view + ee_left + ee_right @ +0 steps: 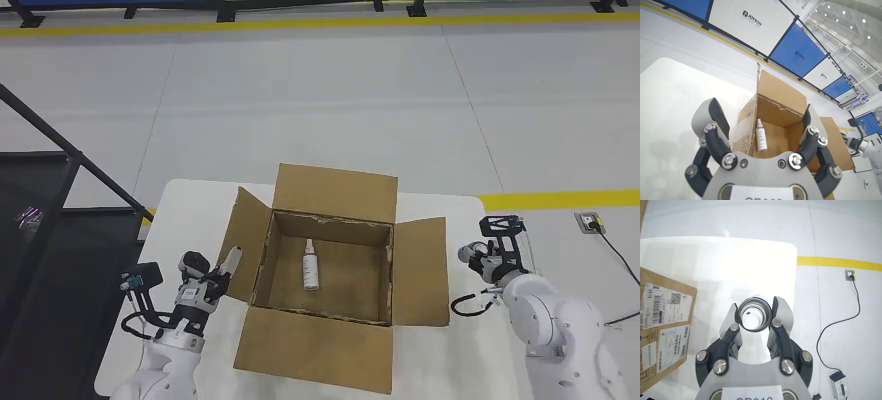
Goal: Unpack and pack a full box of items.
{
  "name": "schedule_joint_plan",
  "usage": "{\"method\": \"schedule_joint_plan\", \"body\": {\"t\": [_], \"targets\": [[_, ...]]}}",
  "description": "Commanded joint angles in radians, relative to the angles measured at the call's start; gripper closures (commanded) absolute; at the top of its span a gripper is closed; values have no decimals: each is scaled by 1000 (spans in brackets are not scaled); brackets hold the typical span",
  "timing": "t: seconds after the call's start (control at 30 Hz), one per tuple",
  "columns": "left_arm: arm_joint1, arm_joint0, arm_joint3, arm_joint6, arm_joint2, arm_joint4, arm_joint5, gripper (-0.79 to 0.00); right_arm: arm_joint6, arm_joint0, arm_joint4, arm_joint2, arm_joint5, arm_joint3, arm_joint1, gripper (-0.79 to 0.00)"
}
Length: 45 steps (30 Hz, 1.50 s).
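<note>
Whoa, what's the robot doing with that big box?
It's working on an open cardboard box on a white table. The right gripper is shut on a metal-rimmed can, over the table beside the box's right flap. The left gripper is open and empty by the left flap. One small white spray bottle lies on the box's bottom.
</note>
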Motion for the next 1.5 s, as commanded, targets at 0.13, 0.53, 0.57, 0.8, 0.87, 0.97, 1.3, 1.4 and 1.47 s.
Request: {"method": "schedule_joint_plan", "body": {"t": [0.13,0.53,0.57,0.8,0.87,0.97,1.3,1.4,1.47], "targets": [[1,-3,-3,-6,3,8,6,-785,7,10,40,-3,-24,61,2,0],[3,7,4,3,2,2,1,-785,46,36,69,-30,-28,98,6,-342],[3,8,6,5,2,0,0,-785,46,37,69,-32,-27,98,7,-354],[4,18,11,18,-6,-15,-11,-785,68,31,70,-29,-15,62,11,-425],[4,22,13,22,-9,-19,-16,-785,72,28,71,-30,-13,55,12,-446],[4,29,16,30,-14,-25,-22,-785,78,27,74,-31,-8,48,14,-533],[6,60,-1,58,-38,-38,-30,-785,-108,-54,27,11,82,-268,16,-785],[6,67,-6,65,-41,-39,-31,-785,-138,-68,28,-17,81,-391,14,-785],[6,73,-11,81,-43,-36,-29,-785,-138,-57,56,-62,55,-448,11,-785]]}}
